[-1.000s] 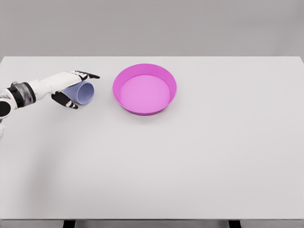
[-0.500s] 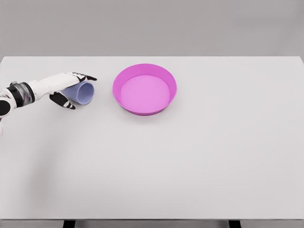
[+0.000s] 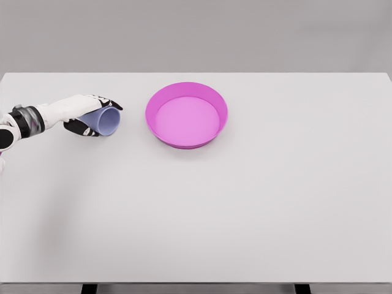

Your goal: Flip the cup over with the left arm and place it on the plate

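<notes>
1. Head view: nearest the camera, the lower half of the frame is bare white table [image 3: 202, 220], so nothing there obstructs a carry. The right arm is not in view at all.

2. At the left edge of the frame, the left arm enters and the left hand [image 3: 86, 113] lies at the lavender cup [image 3: 105, 120]. The cup rests on its side on the table, mouth turned toward the lower right of the frame. Dark fingertips [image 3: 111, 103] curl over the top of its wall and the thumb sits below it, so the fingers look closed around the cup, though how firmly they press cannot be told.

3. Risk at the grasp: a round, smooth wall on its side can roll or squirt out if the fingers pinch off-centre, likely sending it away across the table.

4. Risk in the flip: turning the wrist to stand the cup upright may shift the grip; a loose hold could let it slide or drop tilted.

5. Farther in, right of the cup and apart from it at upper centre, sits the magenta plate [image 3: 214, 101] with a raised rim. A low carry could knock that rim and push the plate; a release while tilted could tip the cup over inside it.
</notes>
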Controlling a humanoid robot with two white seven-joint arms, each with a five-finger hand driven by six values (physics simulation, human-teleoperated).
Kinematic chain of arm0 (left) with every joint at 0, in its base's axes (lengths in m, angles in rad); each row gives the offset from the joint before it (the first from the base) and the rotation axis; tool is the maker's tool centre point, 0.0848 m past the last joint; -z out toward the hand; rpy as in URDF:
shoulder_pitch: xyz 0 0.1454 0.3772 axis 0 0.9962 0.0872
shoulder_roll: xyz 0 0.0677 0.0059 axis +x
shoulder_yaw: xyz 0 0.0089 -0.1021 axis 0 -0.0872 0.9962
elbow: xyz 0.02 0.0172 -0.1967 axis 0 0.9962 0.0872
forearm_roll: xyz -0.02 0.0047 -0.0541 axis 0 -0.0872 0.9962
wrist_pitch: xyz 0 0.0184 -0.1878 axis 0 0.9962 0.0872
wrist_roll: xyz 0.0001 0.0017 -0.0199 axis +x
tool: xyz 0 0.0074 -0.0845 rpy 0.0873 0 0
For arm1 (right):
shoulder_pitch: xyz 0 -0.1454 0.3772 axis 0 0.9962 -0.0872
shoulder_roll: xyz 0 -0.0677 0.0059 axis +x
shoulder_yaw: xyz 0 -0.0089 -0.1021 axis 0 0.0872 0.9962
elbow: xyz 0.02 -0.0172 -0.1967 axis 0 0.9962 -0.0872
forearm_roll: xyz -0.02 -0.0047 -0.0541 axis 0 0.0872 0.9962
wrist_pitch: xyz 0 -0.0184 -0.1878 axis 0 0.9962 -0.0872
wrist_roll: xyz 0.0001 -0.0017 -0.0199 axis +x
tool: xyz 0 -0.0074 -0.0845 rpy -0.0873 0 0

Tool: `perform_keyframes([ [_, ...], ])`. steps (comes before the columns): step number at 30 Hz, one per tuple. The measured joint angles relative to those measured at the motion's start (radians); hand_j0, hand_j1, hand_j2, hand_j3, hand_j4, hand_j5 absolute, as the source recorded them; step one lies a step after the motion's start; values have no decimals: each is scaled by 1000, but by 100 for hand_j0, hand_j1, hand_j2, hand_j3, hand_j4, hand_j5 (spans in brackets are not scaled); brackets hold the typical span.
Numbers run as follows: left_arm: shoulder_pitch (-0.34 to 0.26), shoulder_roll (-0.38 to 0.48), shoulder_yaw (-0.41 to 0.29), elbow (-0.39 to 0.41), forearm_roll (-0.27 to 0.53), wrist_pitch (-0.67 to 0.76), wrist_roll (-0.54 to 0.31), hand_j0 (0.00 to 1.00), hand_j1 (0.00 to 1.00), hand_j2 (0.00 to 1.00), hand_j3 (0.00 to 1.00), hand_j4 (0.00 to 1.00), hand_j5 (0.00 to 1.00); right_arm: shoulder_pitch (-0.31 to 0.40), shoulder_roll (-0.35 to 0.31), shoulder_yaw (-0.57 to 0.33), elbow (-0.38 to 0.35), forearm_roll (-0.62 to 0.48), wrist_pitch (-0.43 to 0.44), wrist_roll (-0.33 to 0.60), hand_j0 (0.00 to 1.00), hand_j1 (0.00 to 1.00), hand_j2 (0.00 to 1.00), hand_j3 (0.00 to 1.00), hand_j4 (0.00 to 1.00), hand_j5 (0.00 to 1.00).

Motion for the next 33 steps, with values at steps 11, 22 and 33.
perform_keyframes([
  [11,2,-4,-1,-2,2,4,-5,65,65,65,65,65,65,0,0,0,0,0,0,0,100,100,100,100,100,100],
  [22,-2,-4,10,1,24,-3,-14,64,64,64,64,64,64,0,0,0,0,0,0,0,100,100,100,100,100,100],
  [33,9,29,10,-5,191,-5,-17,61,61,61,61,61,61,0,0,0,0,0,0,0,100,100,100,100,100,100],
])
